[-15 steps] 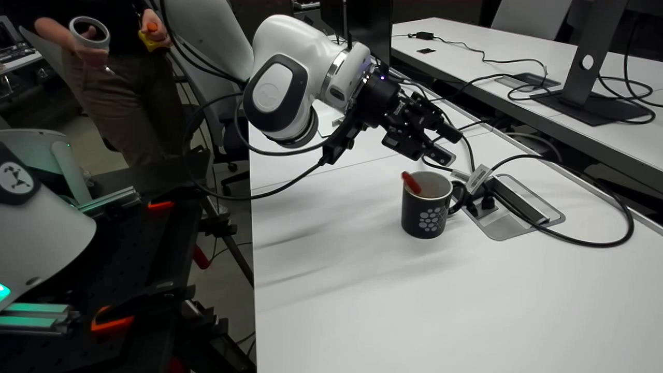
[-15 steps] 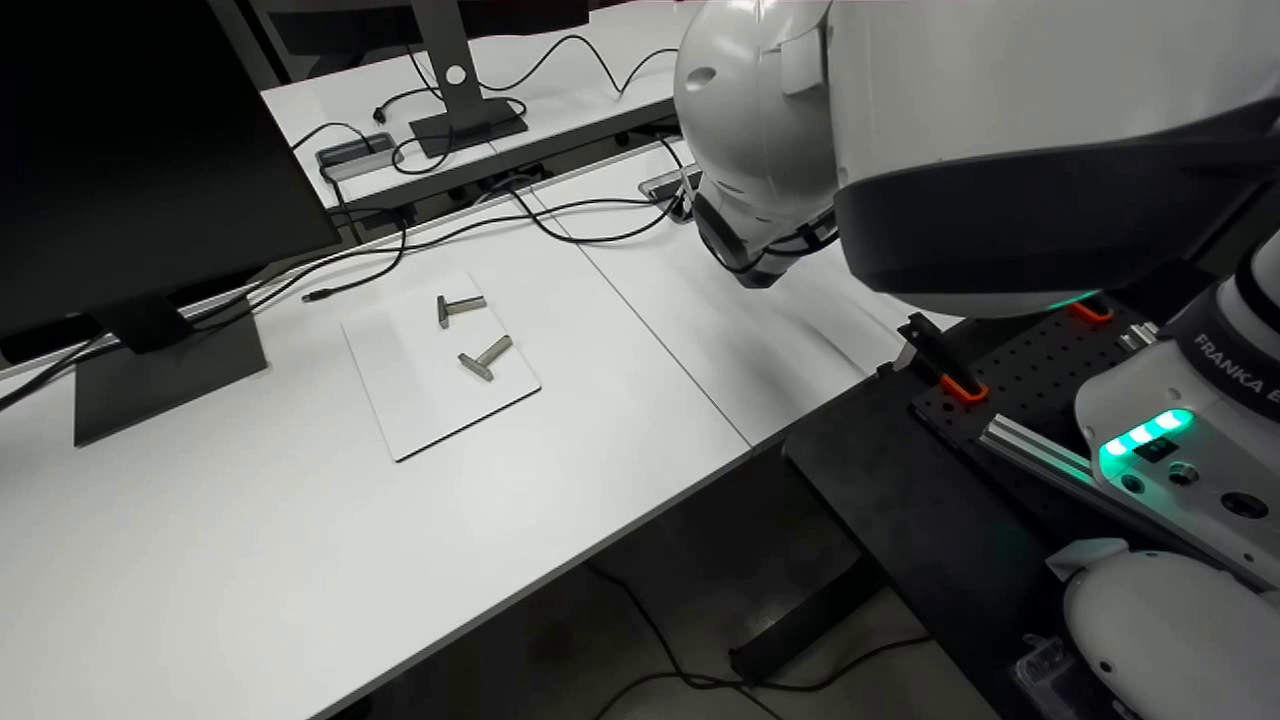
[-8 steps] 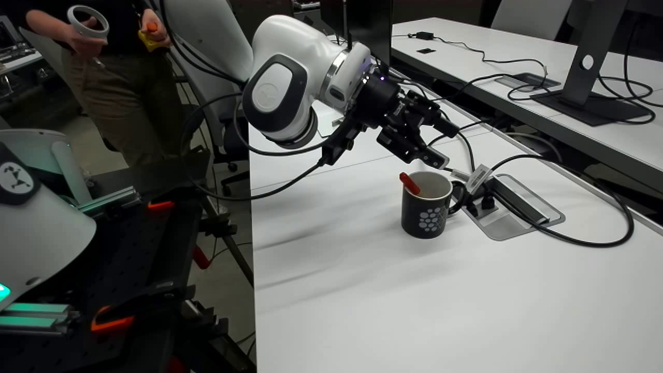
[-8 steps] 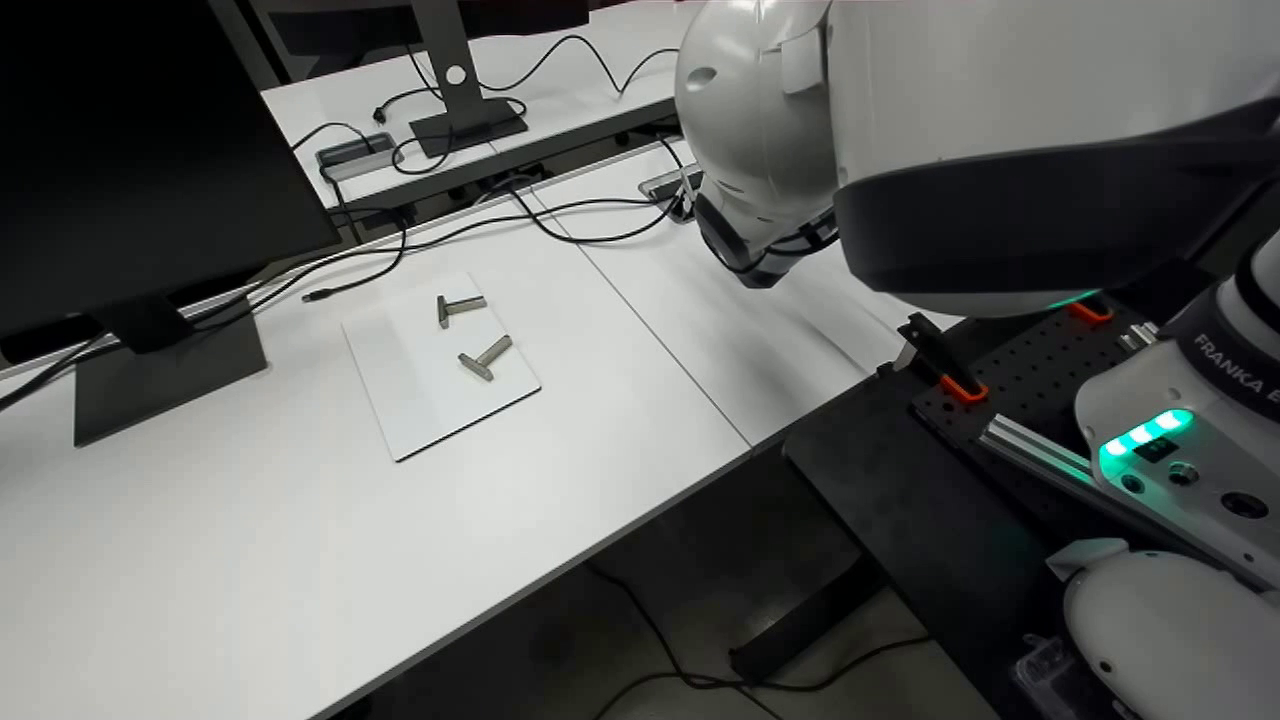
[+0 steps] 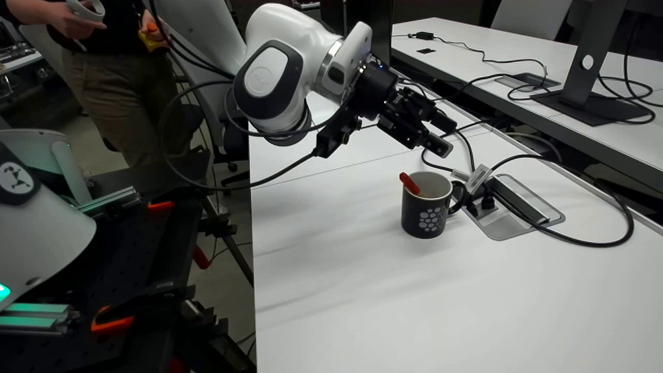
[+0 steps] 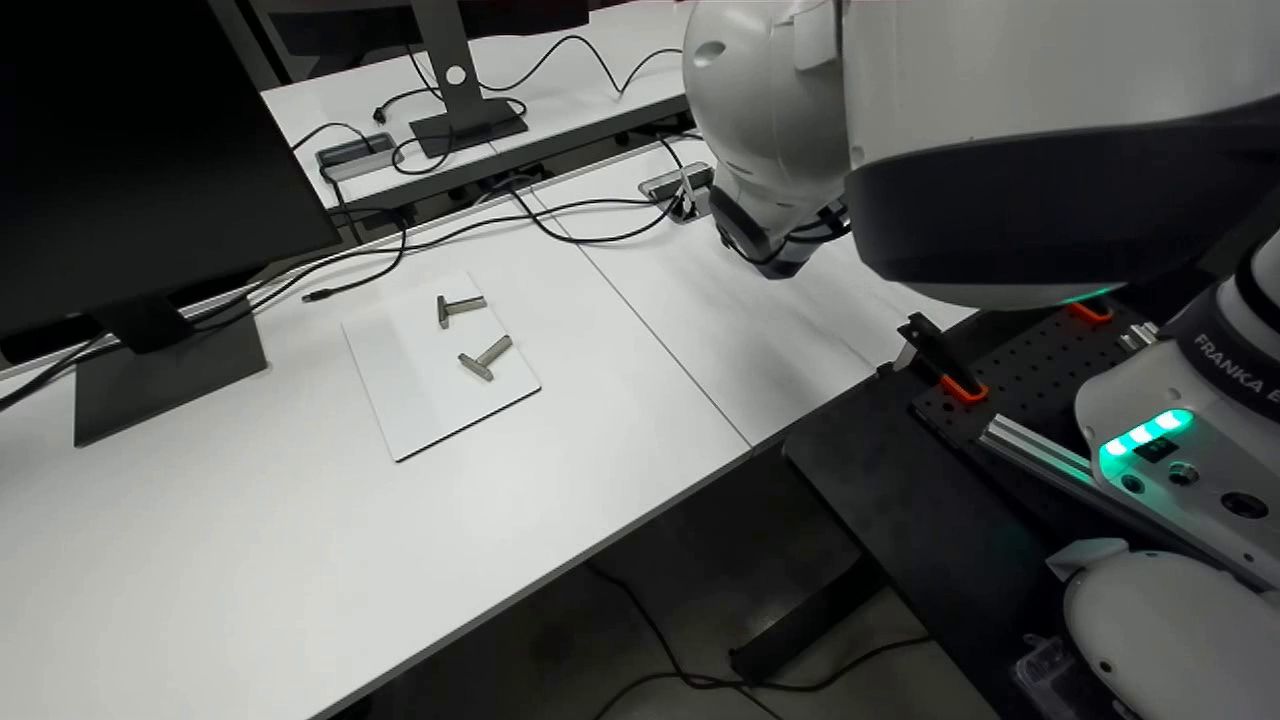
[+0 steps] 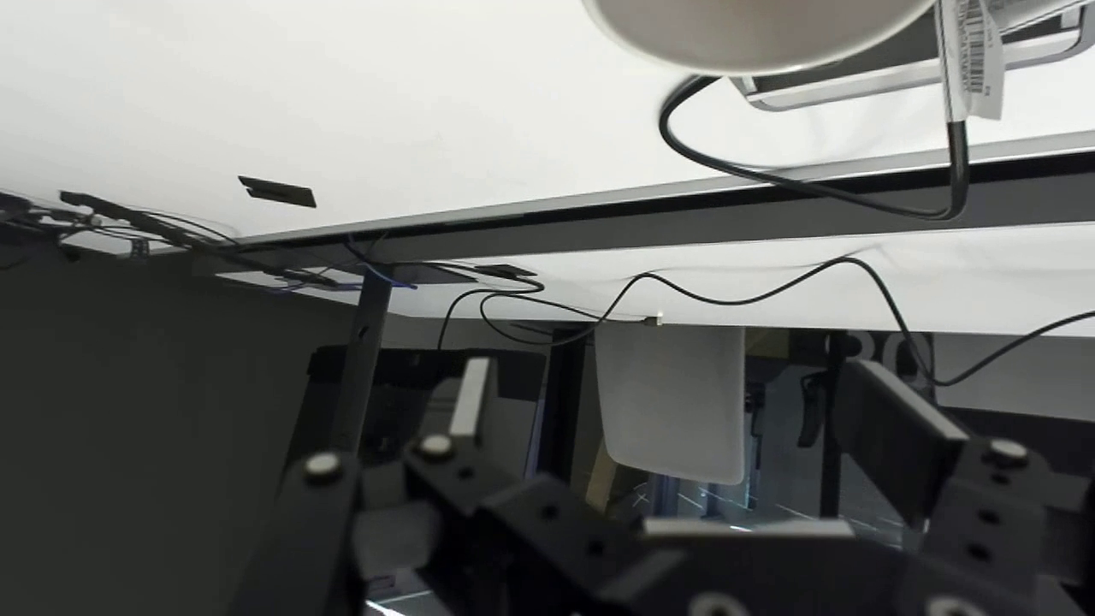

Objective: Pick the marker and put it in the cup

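Observation:
The cup is a black mug (image 5: 422,220) with a white dot pattern, upright on the white table in an exterior view. The marker (image 5: 409,183) stands in it, leaning on the rim with its red end sticking out. My gripper (image 5: 445,135) is above and behind the mug, apart from it. In the wrist view the gripper (image 7: 667,402) has its fingers wide apart with nothing between them. The mug's pale rim and wall (image 7: 761,34) show at the top edge there; the marker is out of that view. The arm hides mug and marker in an exterior view.
A table power box (image 5: 518,207) with black cables (image 5: 595,241) lies beside the mug's handle. A thin white board (image 6: 420,400) with two T-shaped metal pieces (image 6: 487,357) lies farther along the table, near a monitor (image 6: 130,170). A person (image 5: 109,77) stands behind the arm.
My gripper has risen a little and turned slightly, away from the mug. The marker, blurred a second ago, now rests still with its top slightly shifted. The mug has not moved.

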Motion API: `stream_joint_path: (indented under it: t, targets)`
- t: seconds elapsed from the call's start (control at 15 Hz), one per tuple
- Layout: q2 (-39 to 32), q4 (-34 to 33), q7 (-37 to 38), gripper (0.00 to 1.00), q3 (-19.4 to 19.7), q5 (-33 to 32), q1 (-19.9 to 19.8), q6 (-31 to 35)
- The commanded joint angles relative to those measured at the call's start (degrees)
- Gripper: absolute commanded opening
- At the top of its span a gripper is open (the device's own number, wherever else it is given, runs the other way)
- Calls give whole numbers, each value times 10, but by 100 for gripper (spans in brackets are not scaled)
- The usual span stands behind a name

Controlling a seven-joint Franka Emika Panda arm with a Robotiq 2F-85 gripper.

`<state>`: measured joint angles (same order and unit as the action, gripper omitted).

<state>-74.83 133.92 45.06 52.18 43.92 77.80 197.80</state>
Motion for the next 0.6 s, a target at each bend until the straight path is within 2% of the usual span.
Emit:
stream_joint_path:
  t: [0.0,0.33,0.53]
  targets:
    - [64,36,-33,100,18,-85,18,2]
    - [140,22,-31,100,49,-246,39,0]
    - [179,-2,-9,100,74,-315,61,1]
